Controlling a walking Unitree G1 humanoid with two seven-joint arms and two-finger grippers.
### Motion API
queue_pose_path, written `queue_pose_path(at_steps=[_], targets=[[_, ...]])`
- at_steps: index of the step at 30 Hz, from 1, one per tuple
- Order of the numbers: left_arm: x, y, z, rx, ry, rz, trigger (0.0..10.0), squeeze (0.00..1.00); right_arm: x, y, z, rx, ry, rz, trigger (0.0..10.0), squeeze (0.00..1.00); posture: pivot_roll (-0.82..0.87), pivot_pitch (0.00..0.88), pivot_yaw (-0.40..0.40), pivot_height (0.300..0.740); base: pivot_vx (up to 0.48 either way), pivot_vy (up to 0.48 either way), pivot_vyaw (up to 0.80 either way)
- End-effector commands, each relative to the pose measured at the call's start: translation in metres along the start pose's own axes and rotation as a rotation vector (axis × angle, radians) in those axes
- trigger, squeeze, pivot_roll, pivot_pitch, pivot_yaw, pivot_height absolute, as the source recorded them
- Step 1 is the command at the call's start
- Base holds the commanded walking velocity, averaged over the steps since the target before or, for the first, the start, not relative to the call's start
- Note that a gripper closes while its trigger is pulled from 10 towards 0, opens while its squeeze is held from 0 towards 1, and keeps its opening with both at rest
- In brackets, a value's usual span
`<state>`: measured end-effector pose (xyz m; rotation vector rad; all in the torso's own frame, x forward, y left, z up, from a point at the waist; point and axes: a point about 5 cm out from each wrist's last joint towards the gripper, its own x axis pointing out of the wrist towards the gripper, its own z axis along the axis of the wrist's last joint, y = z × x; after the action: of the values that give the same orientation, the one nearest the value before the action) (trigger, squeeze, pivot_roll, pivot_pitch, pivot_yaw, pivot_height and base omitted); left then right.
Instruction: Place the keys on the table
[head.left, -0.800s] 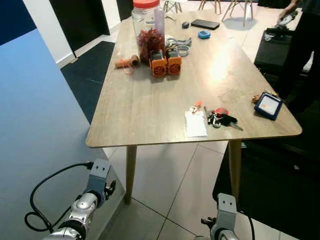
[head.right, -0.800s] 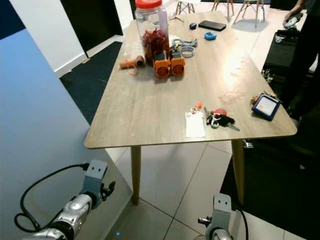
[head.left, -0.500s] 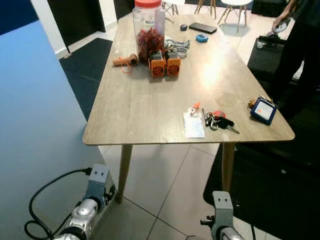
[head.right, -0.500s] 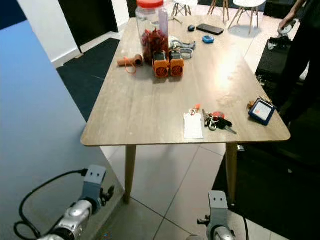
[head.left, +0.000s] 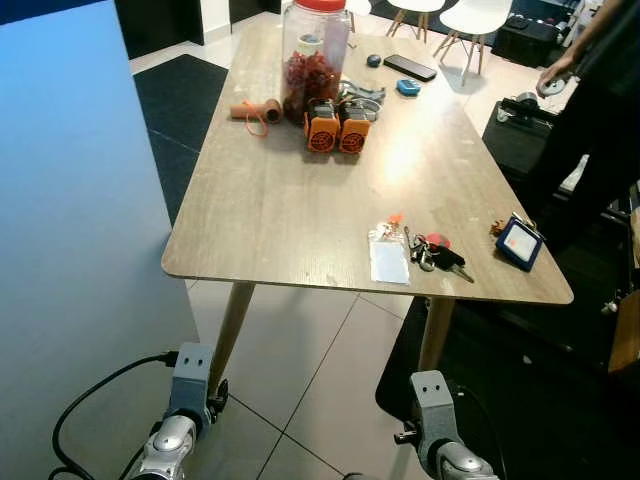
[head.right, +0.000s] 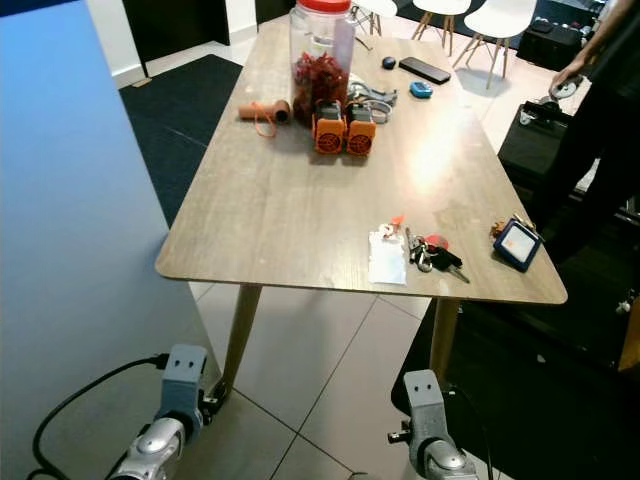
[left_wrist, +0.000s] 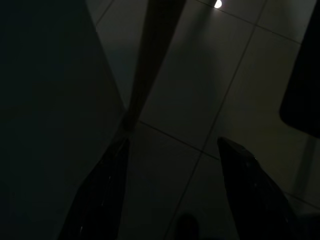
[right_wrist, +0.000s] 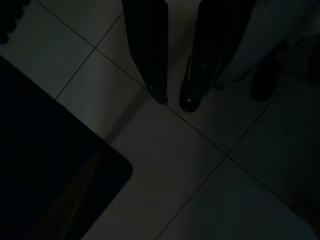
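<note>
Saw the keys (head.left: 437, 253) lying flat on the table (head.left: 270, 200), close to the table's near edge and toward its right corner, free of both claws. Saw a clear card sleeve (head.left: 388, 258) with a small red tag just beside them on the table, toward its left. Noted a small blue-framed square thing (head.left: 517, 243) at the table's right edge, apart from the keys. Found a tall jar (head.left: 315, 55) with a red lid and red contents toward the table's far end, with 2 orange gadgets (head.left: 334, 128) side by side in front of it and a brown roll (head.left: 255, 109) by the table's left edge. Made out a dark phone (head.left: 410, 67) and a small blue item at the table's far end.

Saw the left gripper (left_wrist: 172, 145) hanging low, below the table's near edge on the left, above the tiled floor by a table leg (left_wrist: 150, 65); its 2 fingers (left_wrist: 107, 190) spread wide apart, holding nothing. Saw the right gripper (right_wrist: 175, 100) hanging low as well, below the table's near right corner, pointing at floor tiles; its 2 fingers (right_wrist: 147, 50) drawn close together with only a thin gap at the tips and nothing between them.

Noted a person (head.left: 600, 90) in dark clothes standing off the table's right side.
</note>
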<state>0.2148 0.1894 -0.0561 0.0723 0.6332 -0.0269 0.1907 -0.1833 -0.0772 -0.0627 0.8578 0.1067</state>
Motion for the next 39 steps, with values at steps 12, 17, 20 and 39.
queue_pose_path(at_steps=[12, 17, 20, 39], targets=[[-0.001, -0.048, 0.018, 0.005, -0.155, -0.363, 10.0, 0.00, -0.002, -0.005, -0.002, 0.254, -0.042, -0.054, 10.0, 0.00, 0.06, 0.046, -0.080, 0.740, 0.000, 0.000, 0.00], [-0.001, -0.053, 0.021, 0.066, -0.173, -0.395, 10.0, 0.00, -0.004, -0.008, -0.007, 0.339, -0.052, -0.091, 10.0, 0.00, 0.05, 0.044, -0.059, 0.740, 0.000, 0.000, 0.00], [0.000, -0.049, 0.023, 0.066, -0.181, -0.368, 10.0, 0.00, -0.005, -0.010, -0.009, 0.401, -0.062, -0.107, 10.0, 0.00, 0.05, 0.045, -0.052, 0.740, 0.000, 0.000, 0.00], [-0.004, -0.006, 0.011, 0.081, -0.135, -0.190, 10.0, 0.00, -0.013, -0.030, -0.022, 0.494, -0.075, -0.193, 10.0, 0.00, 0.04, 0.048, -0.036, 0.740, 0.000, 0.000, 0.00]])
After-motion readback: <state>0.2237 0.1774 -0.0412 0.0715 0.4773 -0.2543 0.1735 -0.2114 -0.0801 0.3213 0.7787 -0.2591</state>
